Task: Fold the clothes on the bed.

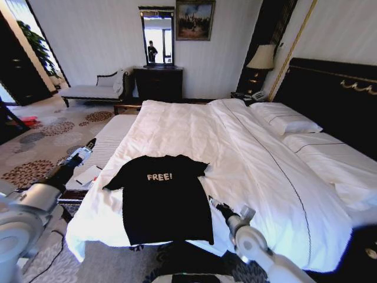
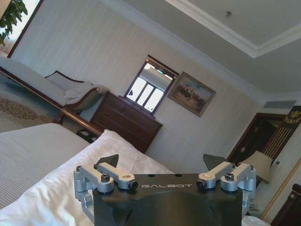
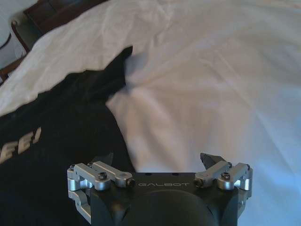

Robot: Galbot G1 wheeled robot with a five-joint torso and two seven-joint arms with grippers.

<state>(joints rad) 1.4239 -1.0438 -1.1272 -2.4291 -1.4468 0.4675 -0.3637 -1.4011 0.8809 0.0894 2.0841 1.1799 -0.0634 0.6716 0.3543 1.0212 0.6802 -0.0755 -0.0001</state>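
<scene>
T-shirt (image 1: 163, 197) lies flat, unfolded on bed (image 1: 253, 153); no fold done yet. Right gripper (image 3: 160, 162) wide, empty, shirt's edge just beside it. Left gripper (image 2: 162, 165) wide, empty, shirt well off.

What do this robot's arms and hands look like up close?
Both arms are rounded silver-grey tubes with darker joints. The left hand and right hand each have a black body lettered "GALBOT", silver metal linkages with dark screws, and dark pointed fingertips.
</scene>
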